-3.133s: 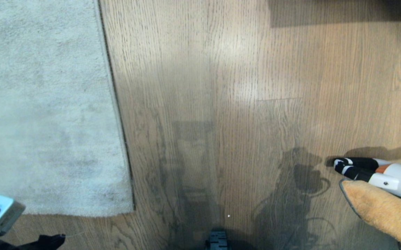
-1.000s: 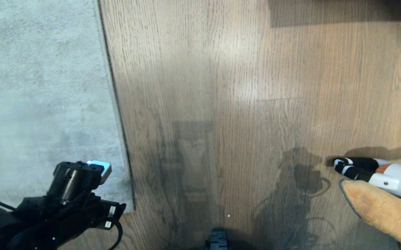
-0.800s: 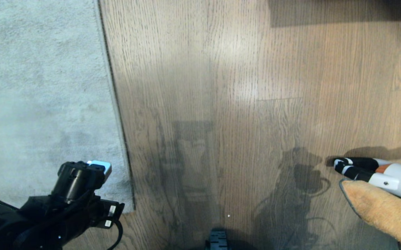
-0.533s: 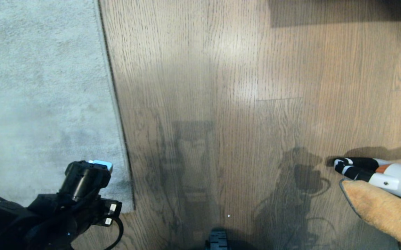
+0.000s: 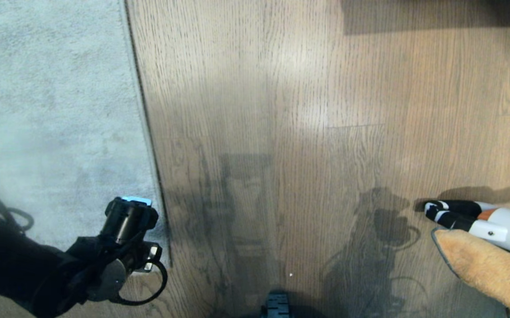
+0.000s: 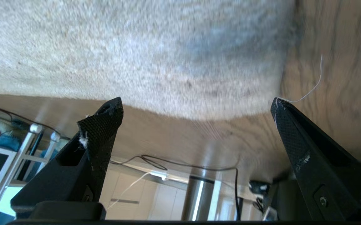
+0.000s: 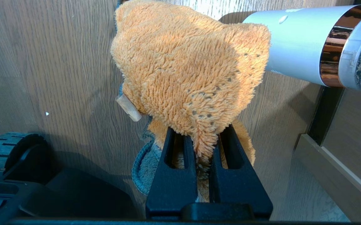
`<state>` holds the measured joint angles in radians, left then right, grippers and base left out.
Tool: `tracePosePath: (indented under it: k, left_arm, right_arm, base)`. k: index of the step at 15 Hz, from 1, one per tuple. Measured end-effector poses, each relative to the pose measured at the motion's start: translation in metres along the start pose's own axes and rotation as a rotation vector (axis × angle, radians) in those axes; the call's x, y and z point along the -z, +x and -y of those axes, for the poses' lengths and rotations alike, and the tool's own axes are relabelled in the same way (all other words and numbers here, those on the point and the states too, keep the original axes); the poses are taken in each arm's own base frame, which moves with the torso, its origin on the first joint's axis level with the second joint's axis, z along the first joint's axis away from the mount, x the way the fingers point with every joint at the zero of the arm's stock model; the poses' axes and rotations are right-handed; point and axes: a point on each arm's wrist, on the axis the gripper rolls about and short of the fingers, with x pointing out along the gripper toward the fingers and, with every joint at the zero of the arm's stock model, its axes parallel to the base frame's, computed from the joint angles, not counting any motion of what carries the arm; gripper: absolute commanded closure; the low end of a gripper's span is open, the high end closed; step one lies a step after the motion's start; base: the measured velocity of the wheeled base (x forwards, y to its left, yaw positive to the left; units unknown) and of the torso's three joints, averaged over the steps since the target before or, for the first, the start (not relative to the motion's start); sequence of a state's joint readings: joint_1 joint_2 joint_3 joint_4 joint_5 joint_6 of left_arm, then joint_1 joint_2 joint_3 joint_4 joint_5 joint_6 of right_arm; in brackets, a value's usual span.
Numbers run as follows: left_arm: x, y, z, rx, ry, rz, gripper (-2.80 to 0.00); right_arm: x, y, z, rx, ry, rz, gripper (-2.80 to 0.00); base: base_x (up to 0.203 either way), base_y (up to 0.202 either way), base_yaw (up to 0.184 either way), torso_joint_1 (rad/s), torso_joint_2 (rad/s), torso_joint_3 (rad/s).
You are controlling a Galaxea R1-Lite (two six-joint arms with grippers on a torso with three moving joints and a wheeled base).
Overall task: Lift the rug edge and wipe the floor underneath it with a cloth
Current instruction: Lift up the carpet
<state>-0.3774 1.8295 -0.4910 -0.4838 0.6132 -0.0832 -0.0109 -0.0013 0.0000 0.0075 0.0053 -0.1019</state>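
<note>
On the left, the left gripper hangs wide open over the rug edge, probably to pinch and lift that corner off the floor, while the right gripper, low on the right, pinches the cloth ready for wiping.

head camera overhead; wrist cameras close, sharing floor.

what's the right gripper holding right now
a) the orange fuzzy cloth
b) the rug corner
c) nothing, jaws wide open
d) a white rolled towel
a: in the right wrist view the right gripper has its jaws shut on a fold of the cloth, which bunches up above them over the floor.
</note>
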Motion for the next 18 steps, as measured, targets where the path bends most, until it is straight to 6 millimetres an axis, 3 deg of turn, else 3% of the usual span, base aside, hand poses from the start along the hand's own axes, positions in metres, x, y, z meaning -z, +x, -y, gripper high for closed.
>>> tracePosePath:
  k: [9, 18]
  left_arm:
    - [-0.012, 0.022, 0.014, -0.077, 0.004, 0.004, -2.80]
    - [-0.012, 0.034, 0.018, -0.112, 0.011, -0.013, -2.80]
  right_arm:
    - [0.000, 0.000, 0.000, -0.004, 0.000, 0.000, 0.00]
    - [0.000, 0.000, 0.000, -0.004, 0.000, 0.001, 0.00]
  base:
    - [0.000, 0.000, 0.000, 0.000, 0.00, 0.000]
    - [0.000, 0.000, 0.000, 0.000, 0.00, 0.000]
